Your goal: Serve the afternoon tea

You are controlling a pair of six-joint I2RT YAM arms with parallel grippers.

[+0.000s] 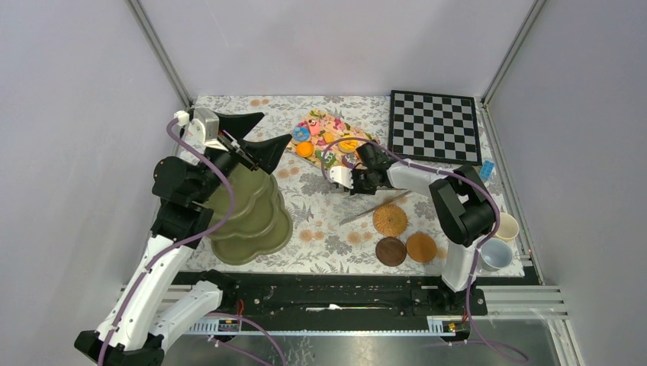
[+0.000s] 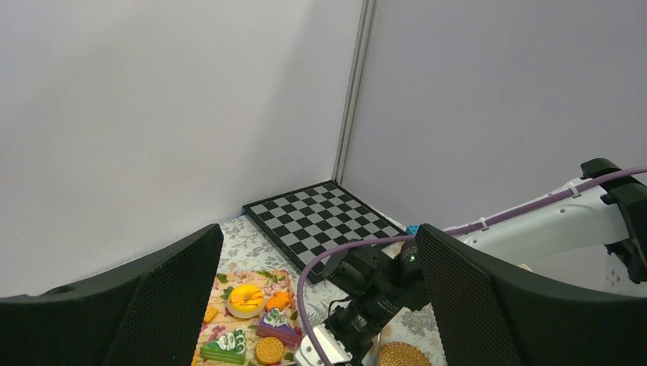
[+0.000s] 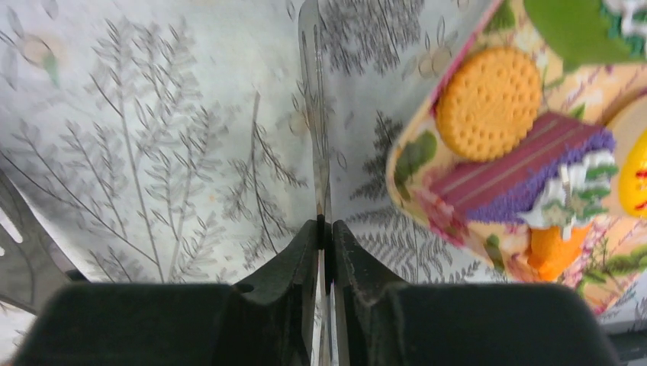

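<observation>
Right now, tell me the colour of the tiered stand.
Olive-green stand, clearest in top external view.

The left arm [image 1: 179, 191] covers much of the olive-green stand's [image 1: 263, 225] top tier. At the right wrist, the pastry board [image 3: 412, 156] runs off at 3 o'clock; the tongs' [image 3: 313, 99] near end hides inside the right end effector [image 3: 326, 229].

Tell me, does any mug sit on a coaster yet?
No, all three coasters lie bare, while the yellow mug and pale blue mug stand apart, further right.
</observation>
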